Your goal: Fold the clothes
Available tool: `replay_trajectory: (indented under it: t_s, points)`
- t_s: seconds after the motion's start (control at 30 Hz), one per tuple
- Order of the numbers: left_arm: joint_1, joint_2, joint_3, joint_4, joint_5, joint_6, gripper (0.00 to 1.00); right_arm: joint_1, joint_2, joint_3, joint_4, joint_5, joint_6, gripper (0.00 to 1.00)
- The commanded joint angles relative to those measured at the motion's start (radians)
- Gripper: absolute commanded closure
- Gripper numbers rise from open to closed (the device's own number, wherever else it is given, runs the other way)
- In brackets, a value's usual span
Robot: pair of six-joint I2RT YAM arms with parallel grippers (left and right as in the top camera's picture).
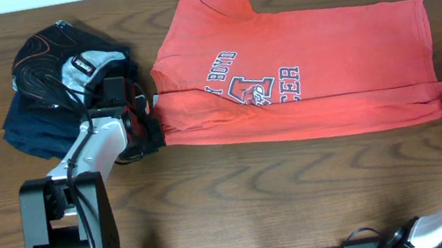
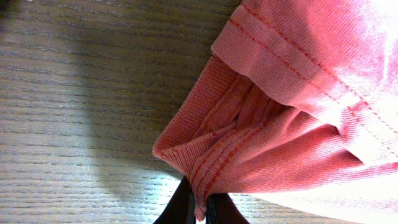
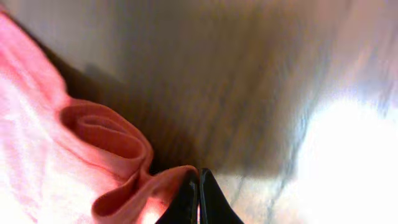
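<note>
The left gripper [image 2: 198,198], jaws nearly together, pinches a bunched, ribbed edge of the shirt [image 2: 298,124] at the garment's left end. The cloth puckers into folds just above the fingertips.

At the far end the right gripper [image 3: 199,182] stands with its jaws all but shut. A rolled lip of hem runs right into the tips, so it appears to grip the cloth, though blur leaves it unsure how much.

Between the two, the shirt lies flat and crosswise on the table [image 1: 303,191], collar end to the left and hem to the right. One sleeve points toward the far edge, and only part of the chest lettering shows. A dark pile [image 1: 48,98] of other clothes sits just behind the left arm, close against it.

The shirt looks light, thin and limp. It would likely sag in the middle when raised and drag on the wood rather than slide as a sheet. The stitched hem and ribbed collar seem the firm places to hold, being thicker and less apt to slip from a pinch.
</note>
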Motion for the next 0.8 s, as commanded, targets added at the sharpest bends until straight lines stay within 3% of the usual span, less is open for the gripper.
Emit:
replay_trajectory:
  t_s: [0.0, 0.37, 0.77]
  points:
    - [0.007, -0.017, 0.018, 0.001, -0.019, 0.003, 0.94, 0.014, -0.053, 0.064, 0.017, 0.041, -0.174, 0.99]
    - [0.007, -0.017, 0.018, 0.001, -0.020, 0.003, 0.94, 0.056, -0.091, 0.085, 0.056, 0.170, -0.318, 0.99]
    - [0.007, -0.017, 0.018, 0.001, -0.020, 0.003, 0.94, 0.080, -0.091, 0.085, 0.062, 0.416, -0.314, 0.99]
